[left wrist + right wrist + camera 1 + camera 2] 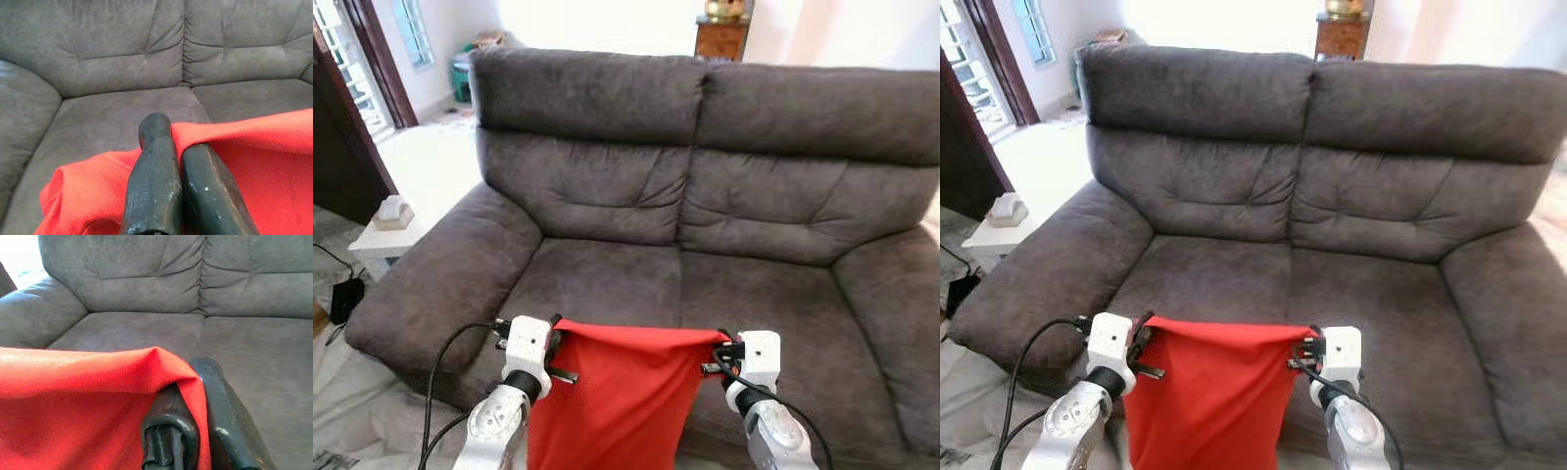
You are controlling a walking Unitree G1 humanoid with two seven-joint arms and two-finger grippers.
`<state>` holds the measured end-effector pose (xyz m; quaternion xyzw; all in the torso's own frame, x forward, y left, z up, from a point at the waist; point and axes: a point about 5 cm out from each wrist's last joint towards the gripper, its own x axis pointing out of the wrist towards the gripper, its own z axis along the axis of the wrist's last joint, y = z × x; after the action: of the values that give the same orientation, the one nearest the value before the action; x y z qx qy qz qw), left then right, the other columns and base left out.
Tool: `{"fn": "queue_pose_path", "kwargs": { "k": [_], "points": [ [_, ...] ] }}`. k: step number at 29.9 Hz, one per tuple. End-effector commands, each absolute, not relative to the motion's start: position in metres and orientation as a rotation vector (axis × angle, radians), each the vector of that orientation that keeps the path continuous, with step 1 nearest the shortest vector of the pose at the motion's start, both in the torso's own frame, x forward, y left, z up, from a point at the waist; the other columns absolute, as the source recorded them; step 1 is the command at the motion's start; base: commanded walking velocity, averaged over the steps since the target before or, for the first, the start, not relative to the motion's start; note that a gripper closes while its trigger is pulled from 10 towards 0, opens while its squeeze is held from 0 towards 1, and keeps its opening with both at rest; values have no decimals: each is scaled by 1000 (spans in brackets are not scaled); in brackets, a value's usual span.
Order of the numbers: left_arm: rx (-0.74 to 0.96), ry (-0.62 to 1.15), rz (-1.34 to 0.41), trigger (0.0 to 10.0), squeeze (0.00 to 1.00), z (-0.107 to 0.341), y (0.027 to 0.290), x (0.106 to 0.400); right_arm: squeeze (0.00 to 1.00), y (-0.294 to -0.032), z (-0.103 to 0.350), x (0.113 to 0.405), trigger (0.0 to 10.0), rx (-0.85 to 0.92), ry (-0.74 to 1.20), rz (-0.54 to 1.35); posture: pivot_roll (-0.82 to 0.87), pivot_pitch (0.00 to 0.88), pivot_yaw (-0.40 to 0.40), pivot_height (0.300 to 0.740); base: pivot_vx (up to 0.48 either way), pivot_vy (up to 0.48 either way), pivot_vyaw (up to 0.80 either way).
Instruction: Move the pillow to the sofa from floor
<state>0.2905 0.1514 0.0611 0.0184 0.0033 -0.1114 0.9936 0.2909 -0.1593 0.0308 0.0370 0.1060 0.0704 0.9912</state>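
Pillow [607,397], red, hangs just in front of the sofa [705,196] seat, its top corners pinched by the left gripper [178,152] and right gripper [193,382], stretching it wide for laying on the cushions.

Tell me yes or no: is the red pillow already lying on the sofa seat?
No: the red pillow hangs in front of the sofa, held at its top corners.

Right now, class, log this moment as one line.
left gripper: shut on red fabric pillow | right gripper: shut on it | hanging before grey sofa
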Motion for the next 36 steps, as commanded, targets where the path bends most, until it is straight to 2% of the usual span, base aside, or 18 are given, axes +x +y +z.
{"fn": "queue_pose_path", "kwargs": {
  "k": [1,18,24,32,36],
  "points": [
    [42,-46,-121,10000,0,74,176,294,0,-188,51,301,10000,79,104,-8,-3,0,4,740,0,-356,0],
    [47,-43,-133,10000,0,74,175,293,0,-199,53,302,10000,18,82,-86,-1,0,9,740,0,-361,0],
    [50,-43,-128,10000,0,74,177,293,0,-197,52,303,10000,5,84,-80,3,0,8,740,0,-361,-719],
    [85,9,-97,10000,0,66,180,293,0,-195,55,305,10000,-25,66,-66,6,0,7,740,0,-30,0],
    [70,-55,-67,10000,0,77,183,292,0,-191,62,308,10000,-29,27,-42,7,0,2,740,0,0,0]
  ]
}}
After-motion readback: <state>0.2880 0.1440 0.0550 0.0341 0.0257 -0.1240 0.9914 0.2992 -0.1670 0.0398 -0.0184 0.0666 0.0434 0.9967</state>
